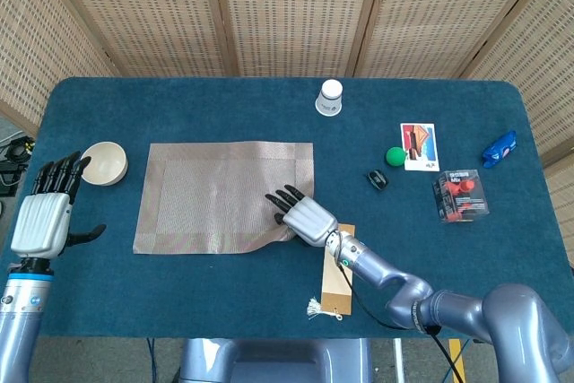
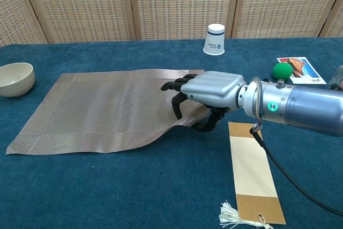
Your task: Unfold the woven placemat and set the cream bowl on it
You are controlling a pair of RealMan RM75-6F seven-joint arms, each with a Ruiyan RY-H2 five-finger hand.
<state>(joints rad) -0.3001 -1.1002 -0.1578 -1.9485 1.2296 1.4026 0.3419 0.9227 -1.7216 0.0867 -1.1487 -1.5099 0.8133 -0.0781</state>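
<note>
A tasselled bookmark (image 2: 253,172) lies nearest on the blue table (image 2: 134,186). Just beyond it, the right hand (image 2: 206,94) pinches the near right corner of the placemat (image 2: 107,108), lifting that corner off the table. The placemat otherwise lies spread flat. The left hand (image 1: 45,213) hovers released, fingers spread, near the cream bowl (image 1: 103,163), which sits left of the placemat. A paper cup (image 2: 215,39) stands farthest back.

The placemat (image 1: 222,196) is lying left of the table's (image 1: 502,275) middle, with the bowl (image 1: 104,163) sitting just off its left edge. The right hand (image 1: 300,215) is pinching up its front right corner, the bookmark (image 1: 337,271) lying just beyond toward the front edge.
</note>
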